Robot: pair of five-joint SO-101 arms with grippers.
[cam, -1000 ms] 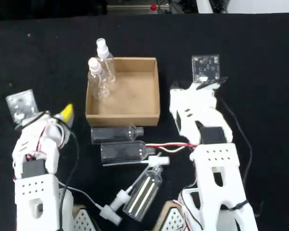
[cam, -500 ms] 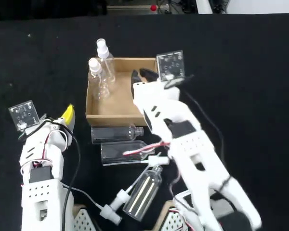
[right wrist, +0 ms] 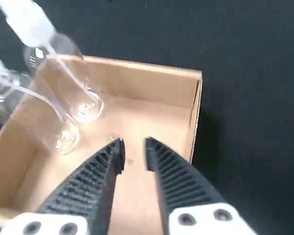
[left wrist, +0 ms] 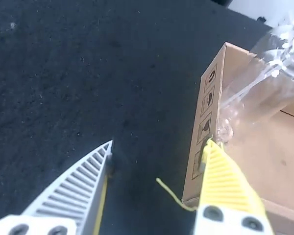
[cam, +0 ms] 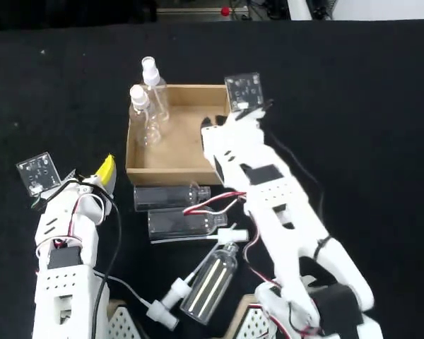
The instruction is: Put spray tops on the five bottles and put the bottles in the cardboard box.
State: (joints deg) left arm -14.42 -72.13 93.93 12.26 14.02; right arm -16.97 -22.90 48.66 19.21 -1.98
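R arm has swung in from beside the cardboard box (cam: 180,171), so right gripper (right wrist: 134,147) hangs over its floor, jaws a slit apart, empty; capped bottles (cam: 147,116) x2 in far-left corner, three bottles (cam: 171,197) on bench by near wall, approx 2/5 done; left gripper (left wrist: 159,144) part open, empty.

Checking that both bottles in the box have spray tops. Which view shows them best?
The high view: both bottles stand whole in a corner of the cardboard box, white spray tops on. The right wrist view shows their bases on the box floor, one top cropped. The left wrist view catches part of a clear body.
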